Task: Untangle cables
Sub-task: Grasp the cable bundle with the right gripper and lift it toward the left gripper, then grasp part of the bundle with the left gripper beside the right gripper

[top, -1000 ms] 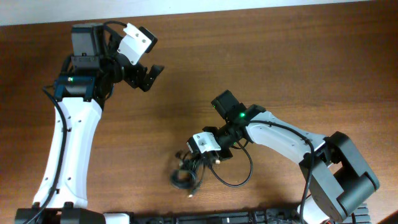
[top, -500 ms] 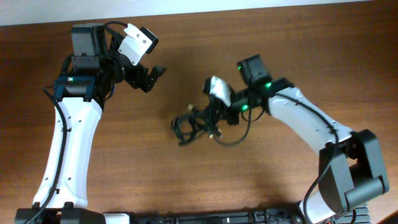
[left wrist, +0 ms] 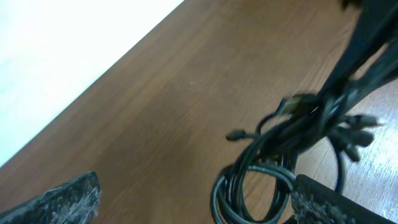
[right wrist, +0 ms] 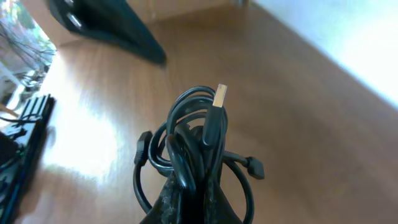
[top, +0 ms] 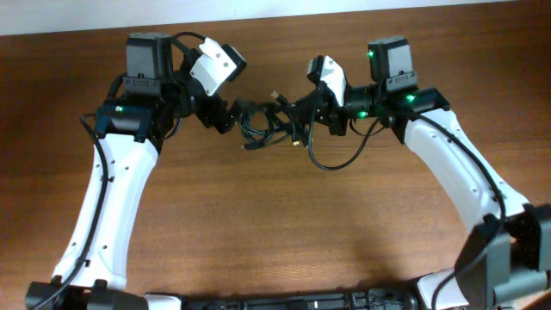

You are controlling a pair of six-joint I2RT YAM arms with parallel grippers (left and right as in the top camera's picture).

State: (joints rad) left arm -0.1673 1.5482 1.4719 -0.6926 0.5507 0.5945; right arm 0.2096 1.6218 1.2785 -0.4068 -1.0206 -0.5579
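Cables [top: 269, 123]: above the far part of the table [top: 284, 224], between the two grippers.
Right gripper [top: 303, 118]: at the cables' right end, fingers clamped on the bundle.
Left gripper [top: 228, 118]: just left of the cables; the cables' left loops sit between its spread fingers, close by one finger [left wrist: 329, 202]; contact cannot be told.
Plug [right wrist: 219, 96]: on the cables' end away from the right gripper, pointing away from it.
Left arm [top: 108, 207]: left of the cables and nearer.
Right arm [top: 456, 172]: right of the cables and nearer.
Wall [top: 258, 10]: behind the cables, past the table's far edge.
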